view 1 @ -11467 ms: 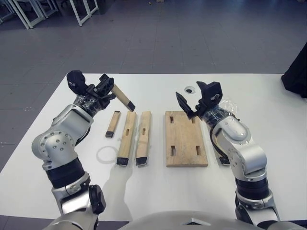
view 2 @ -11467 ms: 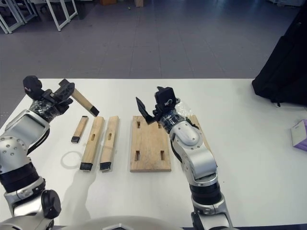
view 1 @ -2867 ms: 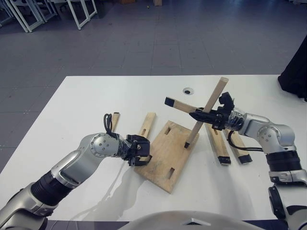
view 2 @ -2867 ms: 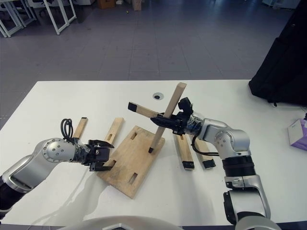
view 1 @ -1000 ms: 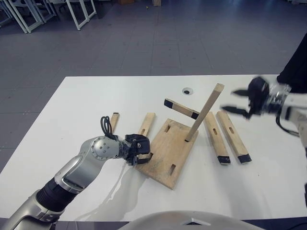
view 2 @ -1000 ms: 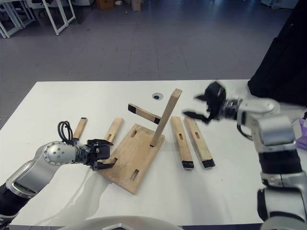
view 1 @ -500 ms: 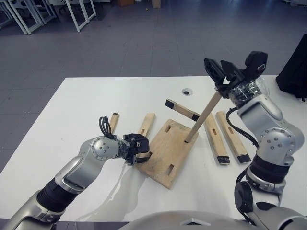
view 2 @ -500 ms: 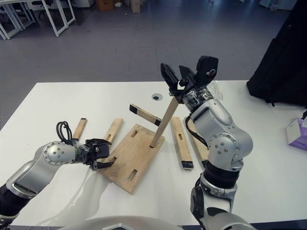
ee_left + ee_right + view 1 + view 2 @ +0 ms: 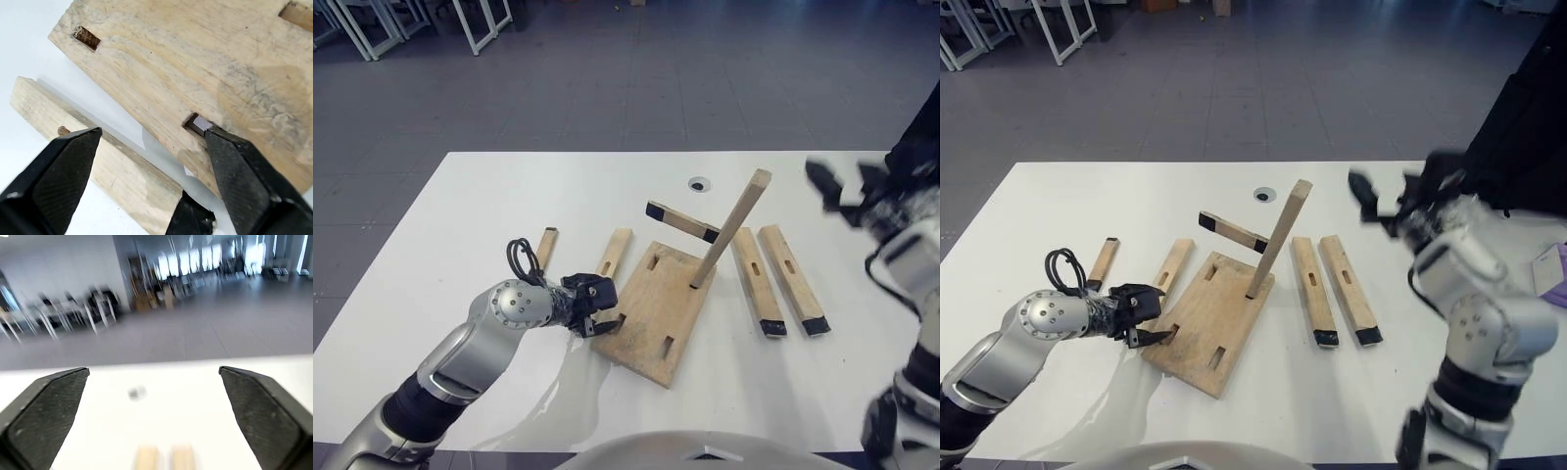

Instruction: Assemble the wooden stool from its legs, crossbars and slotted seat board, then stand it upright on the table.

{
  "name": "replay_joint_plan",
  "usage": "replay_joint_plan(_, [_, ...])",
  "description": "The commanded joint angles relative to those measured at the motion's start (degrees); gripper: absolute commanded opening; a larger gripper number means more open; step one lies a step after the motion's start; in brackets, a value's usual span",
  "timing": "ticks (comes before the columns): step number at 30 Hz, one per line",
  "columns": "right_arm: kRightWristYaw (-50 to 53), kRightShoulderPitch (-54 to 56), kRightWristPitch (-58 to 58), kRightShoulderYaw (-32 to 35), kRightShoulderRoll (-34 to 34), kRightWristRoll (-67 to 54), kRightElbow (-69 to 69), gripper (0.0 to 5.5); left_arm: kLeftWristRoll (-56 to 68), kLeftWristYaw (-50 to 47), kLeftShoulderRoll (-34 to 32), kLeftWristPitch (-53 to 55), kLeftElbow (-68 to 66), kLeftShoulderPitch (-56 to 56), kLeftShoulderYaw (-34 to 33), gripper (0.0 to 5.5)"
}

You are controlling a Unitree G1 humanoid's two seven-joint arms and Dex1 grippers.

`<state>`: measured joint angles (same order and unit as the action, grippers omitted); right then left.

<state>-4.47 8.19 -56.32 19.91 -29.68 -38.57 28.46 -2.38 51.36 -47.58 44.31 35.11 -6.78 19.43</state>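
Observation:
The slotted seat board lies askew on the white table. One leg stands tilted in a far slot, with a black-tipped crossbar sticking out of it. Two legs lie to the right of the board. Another leg and a short crossbar lie to its left. My left gripper is open low at the board's left corner, its fingers straddling the board edge and that leg's black-capped end. My right gripper hangs open in the air, right of the standing leg.
A cable hole is in the table behind the board. A black bag stands off the table's right side. Bare table lies in front of the board and at the far left.
My right gripper, which was at the top of the standing leg half a second ago, has swung away to the right. The leg stays tilted in its slot. The left gripper has hardly moved.

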Motion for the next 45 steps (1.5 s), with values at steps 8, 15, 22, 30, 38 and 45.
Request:
replay_joint_plan(8, [-17.50, -21.46, 11.95, -11.60, -8.48, 14.68, -11.97, 5.15, 2.51, -1.71, -7.42, 3.67, 1.82, 0.54, -9.94, 3.88])
replay_joint_plan(15, [-17.84, -20.70, 13.22, -12.82, -4.89, 15.98, -14.60, 3.92, 1.02, -1.88, -8.35, -0.48, 1.76, 6.29, -4.74, 3.88])
replay_joint_plan(22, [-17.46, -19.84, 13.22, -12.39, -2.98, 16.68, -14.54, 2.77, -1.49, -1.41, -10.80, -2.28, 1.78, 8.36, -0.78, 3.88])
replay_joint_plan(30, [-16.97, -16.21, 14.77, -12.90, -1.07, 17.82, -14.64, 2.03, -9.85, -5.43, -1.12, -10.15, -4.19, 3.37, 8.92, 3.88])
replay_joint_plan(38, [-16.64, -8.31, 15.54, -8.74, -1.45, 18.25, -17.58, 2.03, -9.77, -3.15, 5.15, -1.52, 5.00, -2.76, 11.47, 3.88])
replay_joint_plan(45, [-24.42, 3.91, 5.71, 4.27, -3.37, -3.67, -10.25, 2.03, 4.74, 2.24, 3.98, 5.50, 8.18, 0.51, -5.50, 3.88])
